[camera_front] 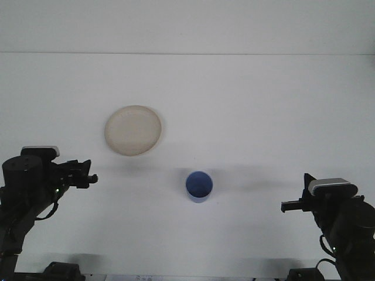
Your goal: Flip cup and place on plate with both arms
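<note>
A blue cup [199, 187] stands on the white table, slightly right of centre and toward the front. A round cream plate [133, 130] lies flat to its upper left, apart from it. My left gripper [89, 177] points right from the left edge, well left of the cup and below the plate. My right gripper [288, 206] points left from the lower right, a good way right of the cup. Neither gripper touches anything.
The white table [252, 117] runs back to a white wall. The bases of both arms fill the two front corners.
</note>
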